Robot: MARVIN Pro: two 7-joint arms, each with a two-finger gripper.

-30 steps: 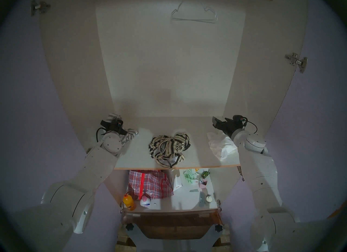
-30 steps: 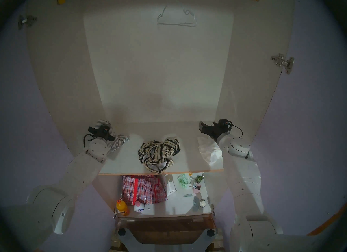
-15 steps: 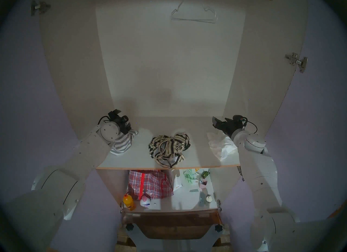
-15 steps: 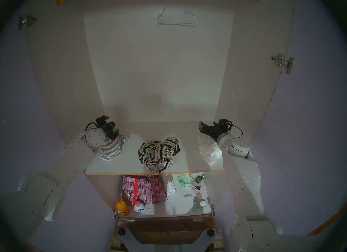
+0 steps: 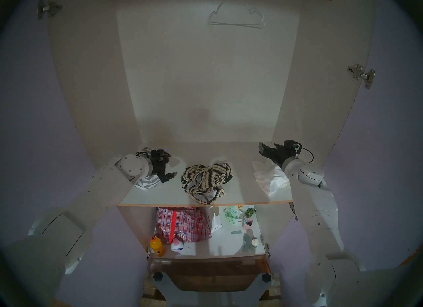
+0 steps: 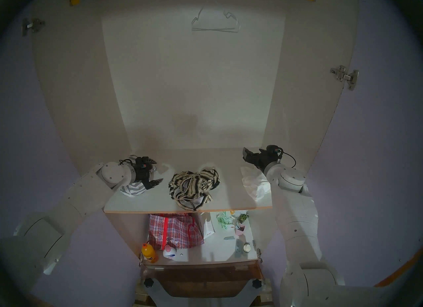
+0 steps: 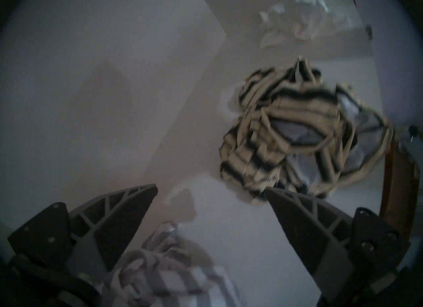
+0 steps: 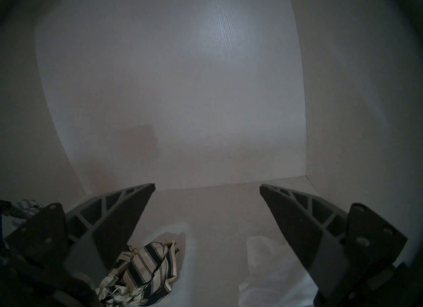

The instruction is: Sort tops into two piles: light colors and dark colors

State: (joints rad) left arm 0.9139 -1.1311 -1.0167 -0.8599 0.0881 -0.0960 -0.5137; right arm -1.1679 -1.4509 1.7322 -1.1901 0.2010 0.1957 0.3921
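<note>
**Left wrist cam: nothing in the claw, striped tops not together yet**

Left wrist view shows the left gripper (image 7: 210, 192) spread wide and holding nothing, with the grey-striped top (image 7: 164, 283) bunched right under it on the upper shelf (image 5: 164, 193). The beige top with thin black stripes (image 7: 288, 130) sits near, mid-shelf, apart from the grey one. Over on the far side the right gripper (image 8: 207, 186) is also wide and empty, parked above the plain white top (image 5: 269, 177).

My guess is the two striped ones need to end up as one heap. Worry from here: the beige top's hem hangs at the shelf's front edge, so a sloppy pinch or drag could pull it off onto the checked bag (image 5: 183, 224) below. A shallow grab might also lift just one fold.
</note>
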